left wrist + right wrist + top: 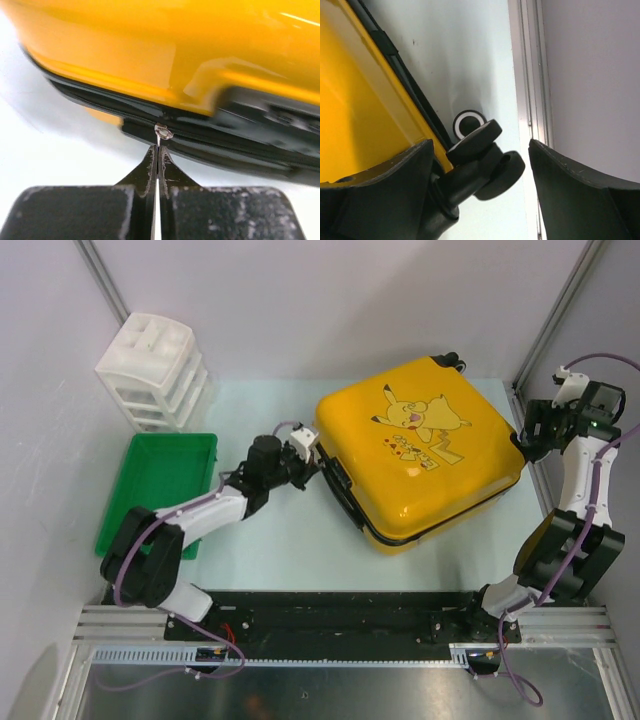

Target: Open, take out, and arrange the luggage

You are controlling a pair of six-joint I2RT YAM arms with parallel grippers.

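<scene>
The luggage (420,445) lies flat and closed, picture side up, on the centre-right of the tabletop (290,540); the left tool (158,150), its fingers pressed together, pinches the small metal zipper pull (163,132) on the black seam of the case's left edge, evidently to draw the zip round and free the lid; at the far-right corner the right tool (477,150) stands spread, its fingers either side of a black wheel (492,170), probably to brace the case against the tug, though not gripping it; a green tray (165,470) and a white drawer unit (155,370) wait to the left, apart from the case.
</scene>
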